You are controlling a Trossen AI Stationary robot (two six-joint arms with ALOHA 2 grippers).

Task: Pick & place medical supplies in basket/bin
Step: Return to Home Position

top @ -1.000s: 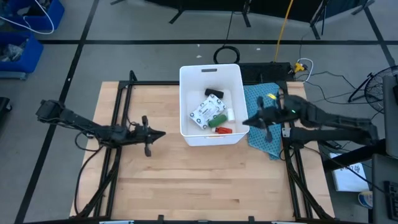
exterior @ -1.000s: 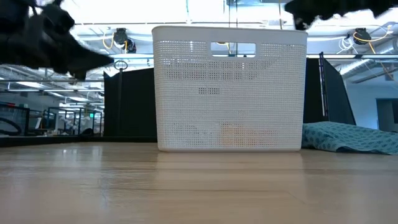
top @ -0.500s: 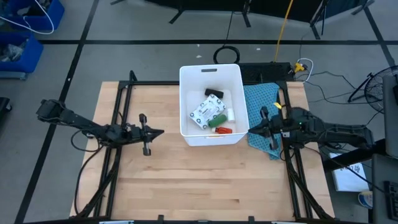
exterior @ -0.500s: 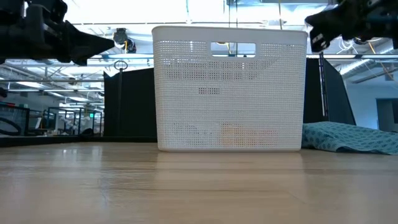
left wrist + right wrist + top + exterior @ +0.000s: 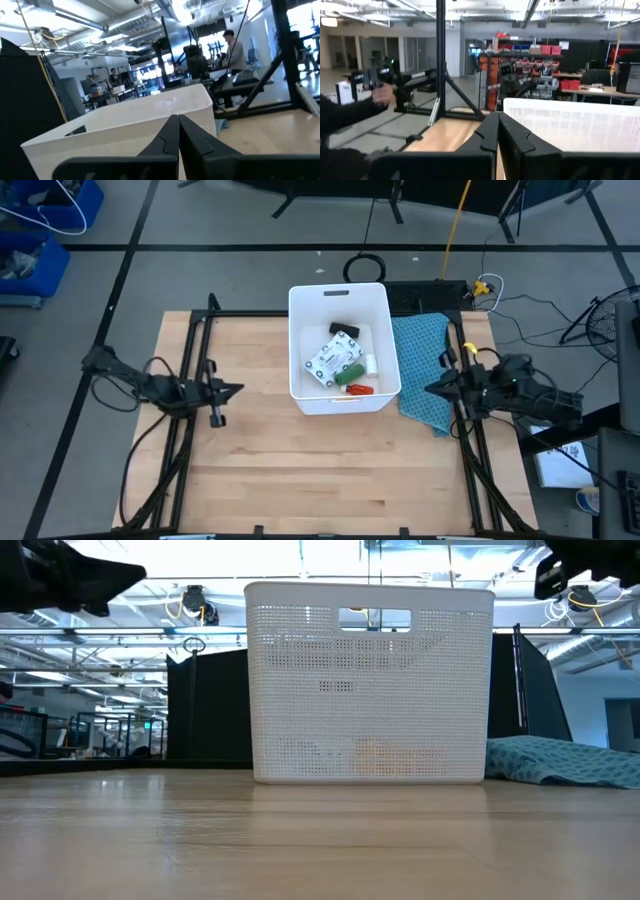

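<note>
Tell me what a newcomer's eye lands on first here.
The tall white bin stands at the far middle of the table, holding a white packet with green print, a green stick and a red bottle. A blue-green cloth lies beside its right wall. The left gripper and right gripper hang shut and empty on either side.

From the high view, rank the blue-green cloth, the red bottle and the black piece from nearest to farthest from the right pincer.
1. The blue-green cloth, lying under the right pincer, beside the bin.
2. The red bottle, inside the bin at its near end.
3. The black piece, inside the bin toward its far end.
</note>
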